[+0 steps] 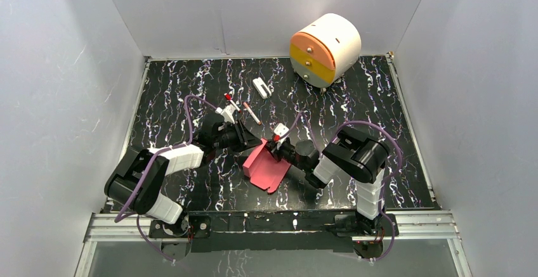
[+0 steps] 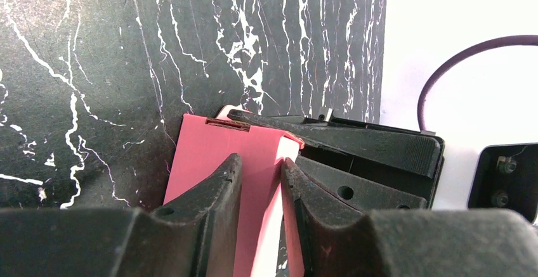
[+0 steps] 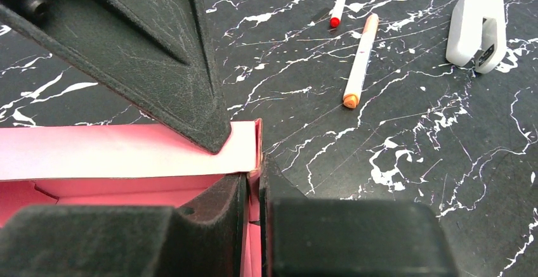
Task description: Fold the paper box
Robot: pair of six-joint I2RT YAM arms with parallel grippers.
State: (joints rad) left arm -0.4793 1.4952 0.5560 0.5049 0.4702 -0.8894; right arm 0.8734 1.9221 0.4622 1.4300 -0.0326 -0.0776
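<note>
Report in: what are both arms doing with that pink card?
Right tool pinching a wall of the pink box. Left tool astride a raised flap, grip unclear. Box partly folded. Pens lie beyond, clear of it.

2 black arms (image 1: 158, 177) with white shells, purple cables (image 2: 422, 96), matte black scuffed jaws

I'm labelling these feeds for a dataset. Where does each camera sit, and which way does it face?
Top external: above and behind the bases, looking down at the table; shows the left gripper and right gripper at the paper box.
Left wrist: looks along its fingers straddling a box wall.
Right wrist: looks along its fingers pinching a box corner; a pen beyond.
Shared: both wrist views show the box and the other gripper's fingers.
</note>
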